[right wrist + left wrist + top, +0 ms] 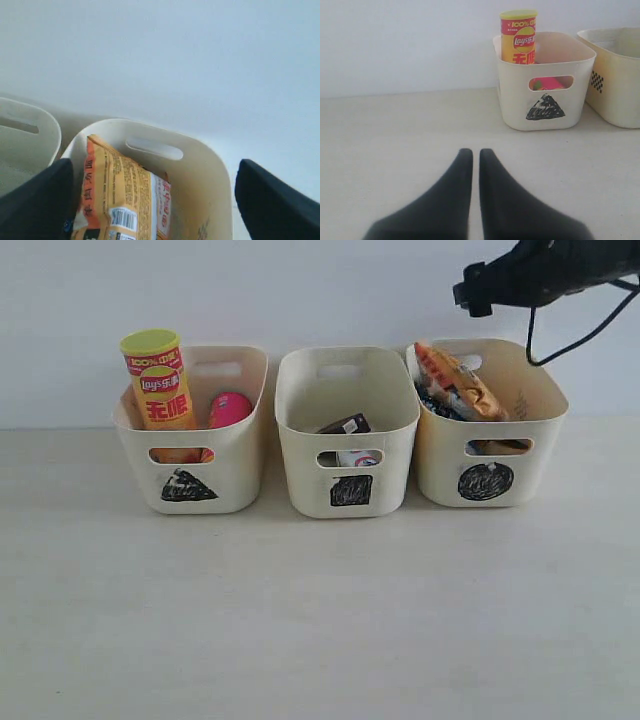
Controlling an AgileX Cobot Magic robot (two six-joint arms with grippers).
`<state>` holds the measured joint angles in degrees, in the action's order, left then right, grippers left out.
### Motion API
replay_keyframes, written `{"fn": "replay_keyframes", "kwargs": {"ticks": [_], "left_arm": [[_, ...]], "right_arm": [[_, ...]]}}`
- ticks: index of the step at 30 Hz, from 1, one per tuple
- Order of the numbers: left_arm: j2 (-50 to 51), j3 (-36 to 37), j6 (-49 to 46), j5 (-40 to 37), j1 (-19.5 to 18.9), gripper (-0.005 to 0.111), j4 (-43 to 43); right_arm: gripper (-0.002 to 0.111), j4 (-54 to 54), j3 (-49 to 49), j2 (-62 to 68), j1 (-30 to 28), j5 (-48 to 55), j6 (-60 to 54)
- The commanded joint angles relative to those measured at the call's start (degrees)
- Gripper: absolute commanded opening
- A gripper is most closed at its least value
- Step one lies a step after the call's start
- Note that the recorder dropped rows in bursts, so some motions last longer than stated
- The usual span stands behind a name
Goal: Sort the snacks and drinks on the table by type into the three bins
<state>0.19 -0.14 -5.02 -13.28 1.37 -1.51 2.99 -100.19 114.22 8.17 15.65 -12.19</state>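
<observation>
The table (320,620), pale beige and faintly grained, is stretching across the whole scene, and its near part is lying bare. Three cream bins are standing in a row along its far edge, close to the wall, just beside each other. The triangle bin (238,455) is sitting at the left, the square bin (300,455) in the middle, and the circle bin (545,430) at the right.

In the triangle bin the yellow-red chip tube (160,380) is standing upright against the left wall, its yellow-green lid rising above the rim. The pink chip tube (230,410) is lying lower beside it, to its right, and is showing pink through the handle cut-out.

In the circle bin the orange-brown bag (460,380) is leaning on the left wall with its top corner poking over the rim. The blue-black bag (433,402) is peeking out beneath it.

In the square bin the dark purple carton (347,425) is lying tilted near the front wall. The blue-white carton (355,457) is showing only as a pale patch through the handle slot.

The right gripper (155,167) is hanging above the circle bin at the far right, its claw released and spread wide, grasping nothing. The left gripper (476,152) is hovering low over the bare table to the left of the triangle bin, its claw clenched with only a thin slit between the fingers, and it is holding nothing.
</observation>
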Motion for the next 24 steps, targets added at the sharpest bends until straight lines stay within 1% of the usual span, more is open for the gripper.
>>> {"fn": "replay_keyframes", "kwargs": {"ticks": [1, 2, 3, 4, 5, 6, 7, 8, 9, 11, 13, 16, 18, 24], "left_arm": [[-0.19, 0.14, -0.10, -0.06, -0.19, 0.004, -0.01], [-0.19, 0.14, -0.10, -0.06, -0.19, 0.004, -0.01], [-0.19, 0.14, -0.10, -0.06, -0.19, 0.004, -0.01], [-0.19, 0.14, -0.10, -0.06, -0.19, 0.004, -0.01], [-0.19, 0.14, -0.10, -0.06, -0.19, 0.004, -0.01], [-0.19, 0.14, -0.10, -0.06, -0.19, 0.004, -0.01], [-0.19, 0.14, -0.10, -0.06, -0.19, 0.004, -0.01], [-0.19, 0.14, -0.10, -0.06, -0.19, 0.004, -0.01], [-0.19, 0.14, -0.10, -0.06, -0.19, 0.004, -0.01], [-0.19, 0.14, -0.10, -0.06, -0.19, 0.004, -0.01], [-0.19, 0.14, -0.10, -0.06, -0.19, 0.004, -0.01], [-0.19, 0.14, -0.10, -0.06, -0.19, 0.004, -0.01], [-0.19, 0.14, -0.10, -0.06, -0.19, 0.004, -0.01], [-0.19, 0.14, -0.10, 0.41, -0.19, 0.004, -0.01]], "right_arm": [[0.072, -0.87, -0.08, -2.91, -0.30, 7.80, 0.08], [0.065, -0.88, -0.08, -3.10, -0.30, 9.99, 0.08], [0.043, -1.00, -0.08, -3.37, -0.30, 14.23, 0.08], [0.030, -1.10, -0.08, -3.50, -0.57, 16.76, 0.08], [-0.001, -1.10, -0.08, -3.50, -1.41, 21.65, 0.70], [0.001, -0.97, -0.08, -3.50, -1.98, 23.94, 1.91], [0.001, -0.97, -0.08, -3.50, -3.75, 28.39, 3.18], [0.001, -0.57, -0.08, -3.59, -4.86, 29.89, 3.32], [0.001, 1.79, 0.89, -4.37, -7.40, 32.19, 3.32], [0.001, 6.34, 4.09, -6.73, -11.35, 32.12, 3.07], [0.001, 9.76, 9.28, -10.72, -14.87, 27.92, 2.47], [0.001, 10.26, 19.37, -19.02, -17.84, 18.47, 1.90], [0.001, 10.26, 27.25, -24.77, -17.85, 11.46, 1.66], [0.001, 15.34, 42.07, -36.66, -17.73, -4.02, 1.68]]}}
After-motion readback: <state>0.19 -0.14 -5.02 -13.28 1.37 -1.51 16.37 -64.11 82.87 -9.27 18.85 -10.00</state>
